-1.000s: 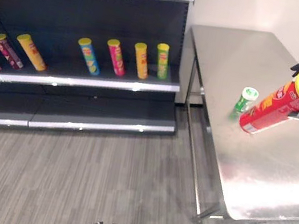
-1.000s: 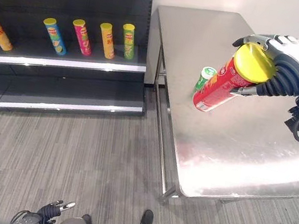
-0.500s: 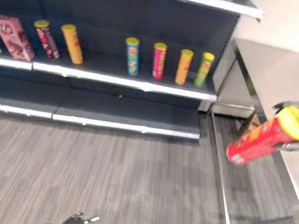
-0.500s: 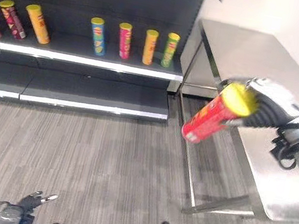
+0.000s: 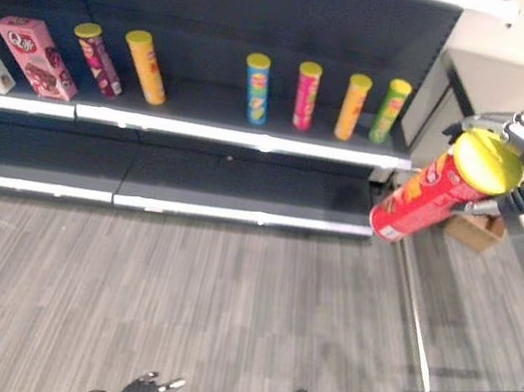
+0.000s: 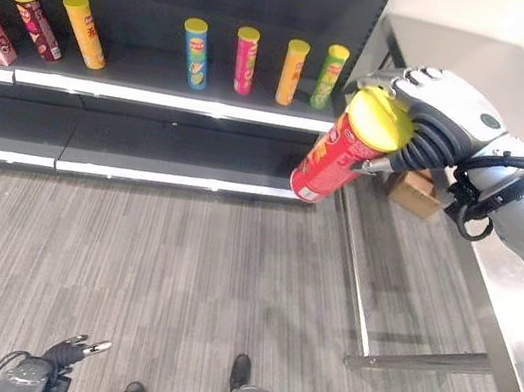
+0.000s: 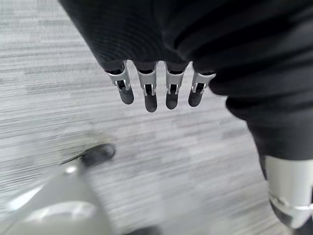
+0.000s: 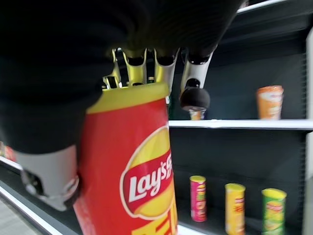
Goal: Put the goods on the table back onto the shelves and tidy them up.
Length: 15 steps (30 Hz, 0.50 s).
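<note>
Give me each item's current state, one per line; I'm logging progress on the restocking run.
Red can: held tilted in the air, yellow lid toward the hand.
Right hand: shut on the red can's lid end.
Left hand: hanging low, fingers relaxed, holding nothing.
Four cans: upright in a row on the shelf.
Pink box: standing on the same shelf.

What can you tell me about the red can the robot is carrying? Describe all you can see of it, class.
The red can is a tall tube with a yellow lid on top and a yellow, red and white logo on its side. The right hand grips it near the lid end, fingers curled around it. It hangs tilted, its base pointing down toward the shelf, above the grey floor, touching nothing else. Its surface looks like smooth printed card.
</note>
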### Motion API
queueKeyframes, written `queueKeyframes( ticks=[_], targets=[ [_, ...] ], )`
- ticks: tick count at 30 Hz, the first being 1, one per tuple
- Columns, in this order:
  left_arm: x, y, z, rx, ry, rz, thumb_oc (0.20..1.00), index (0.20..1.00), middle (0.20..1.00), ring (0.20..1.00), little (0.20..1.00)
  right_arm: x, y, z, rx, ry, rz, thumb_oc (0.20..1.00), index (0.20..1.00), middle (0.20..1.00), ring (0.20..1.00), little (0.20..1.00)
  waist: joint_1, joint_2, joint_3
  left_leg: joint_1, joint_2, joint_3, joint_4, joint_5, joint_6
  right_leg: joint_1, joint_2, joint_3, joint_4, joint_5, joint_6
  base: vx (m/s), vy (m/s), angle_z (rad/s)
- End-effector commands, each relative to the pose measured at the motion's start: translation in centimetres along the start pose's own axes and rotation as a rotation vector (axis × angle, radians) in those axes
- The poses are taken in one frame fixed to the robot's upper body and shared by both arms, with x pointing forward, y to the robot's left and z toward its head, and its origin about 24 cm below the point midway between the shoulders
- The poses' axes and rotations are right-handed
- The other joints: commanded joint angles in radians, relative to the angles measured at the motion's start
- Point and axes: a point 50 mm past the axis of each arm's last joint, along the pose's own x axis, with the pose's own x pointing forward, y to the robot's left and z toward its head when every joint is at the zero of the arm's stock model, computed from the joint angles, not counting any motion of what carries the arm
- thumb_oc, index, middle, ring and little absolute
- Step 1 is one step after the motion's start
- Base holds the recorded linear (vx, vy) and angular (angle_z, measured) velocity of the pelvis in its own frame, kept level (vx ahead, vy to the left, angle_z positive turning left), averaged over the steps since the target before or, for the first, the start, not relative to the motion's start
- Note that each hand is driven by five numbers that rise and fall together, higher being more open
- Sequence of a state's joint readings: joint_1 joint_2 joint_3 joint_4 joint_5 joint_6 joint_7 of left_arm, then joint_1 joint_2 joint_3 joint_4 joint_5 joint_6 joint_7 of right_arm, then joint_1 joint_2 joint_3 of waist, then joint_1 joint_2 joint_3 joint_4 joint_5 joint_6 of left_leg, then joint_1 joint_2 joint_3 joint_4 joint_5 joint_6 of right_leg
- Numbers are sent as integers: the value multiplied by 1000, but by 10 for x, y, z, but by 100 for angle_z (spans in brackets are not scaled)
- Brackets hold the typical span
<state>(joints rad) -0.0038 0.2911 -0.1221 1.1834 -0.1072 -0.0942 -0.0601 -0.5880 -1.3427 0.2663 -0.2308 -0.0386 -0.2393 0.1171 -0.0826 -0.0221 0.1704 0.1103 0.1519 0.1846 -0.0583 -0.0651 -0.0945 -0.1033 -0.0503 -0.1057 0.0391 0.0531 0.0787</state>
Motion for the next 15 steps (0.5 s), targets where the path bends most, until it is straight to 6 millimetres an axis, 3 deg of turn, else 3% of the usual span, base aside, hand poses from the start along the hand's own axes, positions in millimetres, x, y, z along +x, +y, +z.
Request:
queueKeyframes(
  ticks=[1,4,6,7,8,9,10,13,15],
  targets=[
    [-2,22,2,66,0,43,1000,1000,1000,1000,1000,4,-7,6,22,-35,-64,200,200,200,200,200,14,-32,-9,15,-135,-78,-29,-3,39,-111,15,-47,-74,43,75,196,-2,39],
    [-1,19,5,58,-8,44,1000,1000,1000,1000,1000,10,2,5,17,-35,-37,200,200,200,200,200,16,-31,-20,51,-143,-80,-29,-38,34,-73,3,-87,-80,55,62,206,-65,30],
    [0,16,10,50,-29,40,1000,1000,1000,1000,1000,13,4,7,16,-45,-29,200,200,200,200,200,19,-25,-27,50,-136,-74,55,-76,22,-43,-6,-116,-73,38,55,237,-86,33],
    [1,13,14,49,-43,34,1000,1000,1000,1000,1000,15,3,8,8,-55,-28,200,200,200,200,200,18,-25,-19,19,-124,-57,159,-109,-1,-13,-15,-129,-72,26,50,144,-55,43],
    [1,11,18,44,-57,34,1000,1000,1000,1000,1000,16,1,9,-2,-54,-26,200,200,200,200,200,17,-32,-11,-31,-118,-45,249,-93,-21,5,-33,-138,-78,19,46,127,-44,55],
    [3,10,27,7,-88,48,1000,1000,1000,1000,1000,18,2,8,-15,-49,-23,200,200,200,200,200,23,-40,9,-120,-59,16,370,-41,-42,44,-62,-165,-85,-7,32,95,-2,52],
    [2,9,27,-6,-94,52,1000,1000,1000,1000,1000,18,3,8,-17,-49,-17,200,200,200,200,200,30,-37,12,-136,-38,33,377,-38,-41,57,-62,-167,-88,-16,28,89,5,48],
    [2,9,24,-12,-88,55,1000,1000,1000,1000,1000,20,6,10,-12,-58,-6,200,200,200,200,200,42,-34,4,-136,-10,37,303,-31,-34,74,-66,-161,-95,-32,33,178,72,0],
    [2,9,19,-18,-70,62,1000,1000,1000,1000,1000,20,6,10,-3,-66,-2,200,200,200,200,200,49,-26,-2,-134,64,-1,165,61,-50,84,-87,-138,-89,-61,42,284,213,-21]
  ],
)
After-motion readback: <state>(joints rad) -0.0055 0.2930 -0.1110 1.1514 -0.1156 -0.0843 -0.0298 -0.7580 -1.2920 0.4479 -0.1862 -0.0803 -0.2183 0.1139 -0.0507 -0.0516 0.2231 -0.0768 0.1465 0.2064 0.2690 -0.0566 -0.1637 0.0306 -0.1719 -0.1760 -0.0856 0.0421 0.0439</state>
